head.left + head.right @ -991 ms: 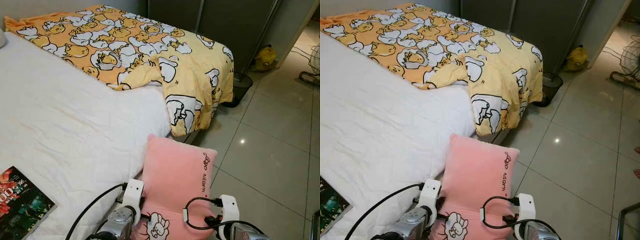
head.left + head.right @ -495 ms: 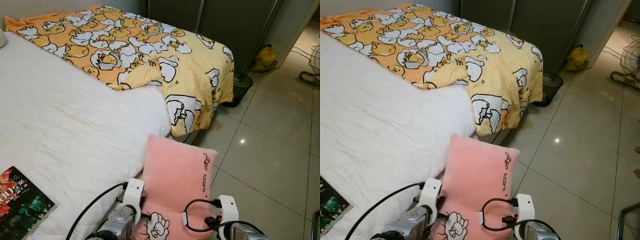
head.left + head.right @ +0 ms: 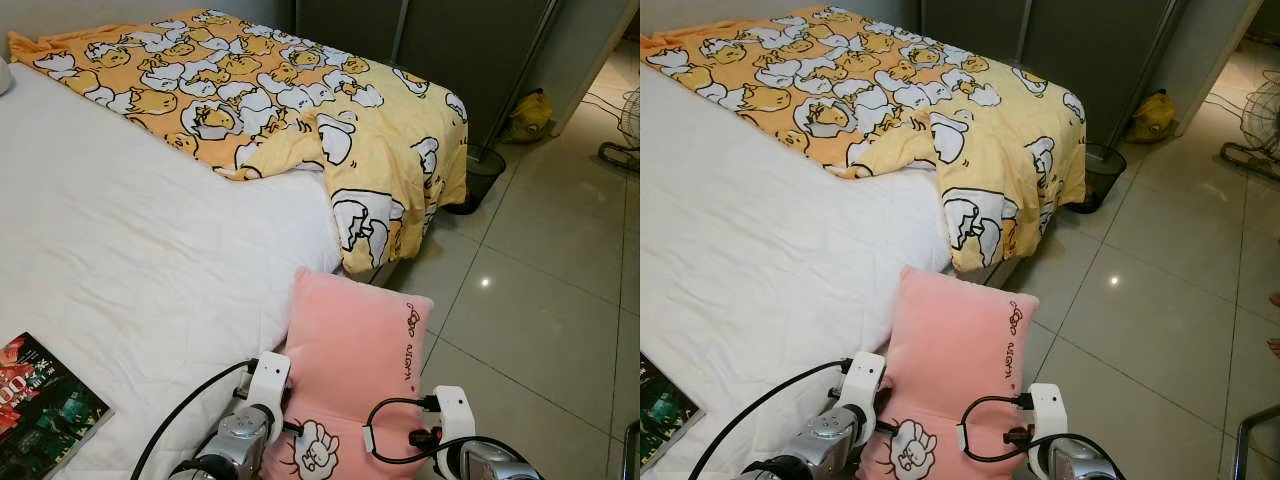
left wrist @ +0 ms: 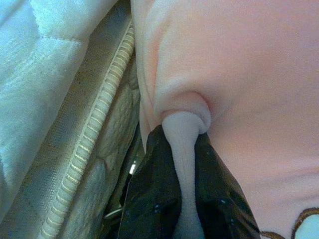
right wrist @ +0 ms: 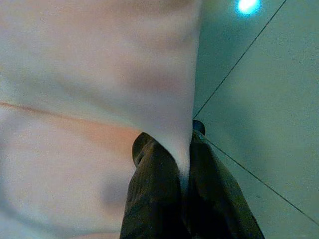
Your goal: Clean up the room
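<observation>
While the robot stands by the bed, this is what each view shows.
Left eye view: a pink pillow is held up just beside the bed; a yellow blanket hangs over the far corner; a book lies on the near edge.
Right eye view: a black bin and a yellow bag sit on the tiled floor.
Left wrist view: the left hand pinches a fold of the pillow next to the mattress side.
Right wrist view: the right hand pinches the pillow's edge above the floor.
</observation>
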Robot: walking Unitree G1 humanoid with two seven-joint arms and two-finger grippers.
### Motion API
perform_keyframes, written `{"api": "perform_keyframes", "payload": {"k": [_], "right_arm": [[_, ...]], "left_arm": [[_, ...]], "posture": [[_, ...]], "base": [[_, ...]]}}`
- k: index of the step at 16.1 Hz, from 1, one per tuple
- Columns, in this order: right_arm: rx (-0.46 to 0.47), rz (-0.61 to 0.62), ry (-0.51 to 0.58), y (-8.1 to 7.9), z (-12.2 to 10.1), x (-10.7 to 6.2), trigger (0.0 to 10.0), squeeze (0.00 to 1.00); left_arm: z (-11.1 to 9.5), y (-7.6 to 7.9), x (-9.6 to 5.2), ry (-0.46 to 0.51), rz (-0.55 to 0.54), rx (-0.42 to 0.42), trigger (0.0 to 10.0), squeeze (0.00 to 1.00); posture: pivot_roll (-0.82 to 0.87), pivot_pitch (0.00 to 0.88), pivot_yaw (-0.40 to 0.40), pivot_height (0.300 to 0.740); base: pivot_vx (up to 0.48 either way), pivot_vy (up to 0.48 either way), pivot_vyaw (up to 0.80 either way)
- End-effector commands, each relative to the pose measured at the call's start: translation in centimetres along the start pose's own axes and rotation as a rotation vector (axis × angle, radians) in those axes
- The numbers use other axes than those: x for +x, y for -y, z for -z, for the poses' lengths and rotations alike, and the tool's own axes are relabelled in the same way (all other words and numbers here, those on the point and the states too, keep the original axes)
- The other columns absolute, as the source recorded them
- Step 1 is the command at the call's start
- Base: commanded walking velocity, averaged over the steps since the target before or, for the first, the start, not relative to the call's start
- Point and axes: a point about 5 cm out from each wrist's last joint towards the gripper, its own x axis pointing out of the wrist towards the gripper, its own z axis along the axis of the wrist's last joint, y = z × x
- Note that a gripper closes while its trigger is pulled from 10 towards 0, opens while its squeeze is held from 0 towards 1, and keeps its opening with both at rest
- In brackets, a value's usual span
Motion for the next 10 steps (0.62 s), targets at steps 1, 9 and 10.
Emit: {"api": "perform_keyframes", "payload": {"k": [1,9,10], "right_arm": [[-0.012,0.191,-0.049,4.95,1.03,-1.90,10.0,0.00],[-0.023,0.191,-0.047,4.89,0.63,-1.84,10.0,0.00],[-0.027,0.192,-0.048,4.87,0.58,-1.83,10.0,0.00]], "left_arm": [[-0.59,-3.87,-0.45,0.014,-0.146,0.000,10.0,0.00],[-0.26,-3.86,-0.50,0.005,-0.148,-0.013,10.0,0.00],[-0.22,-3.87,-0.51,0.004,-0.148,-0.012,10.0,0.00]], "posture": [[0.06,0.000,-0.043,0.740],[0.06,0.000,-0.040,0.740],[0.06,0.000,-0.040,0.740]], "base": [[0.000,0.000,0.00],[0.000,0.000,0.00],[0.000,0.000,0.00]]}}
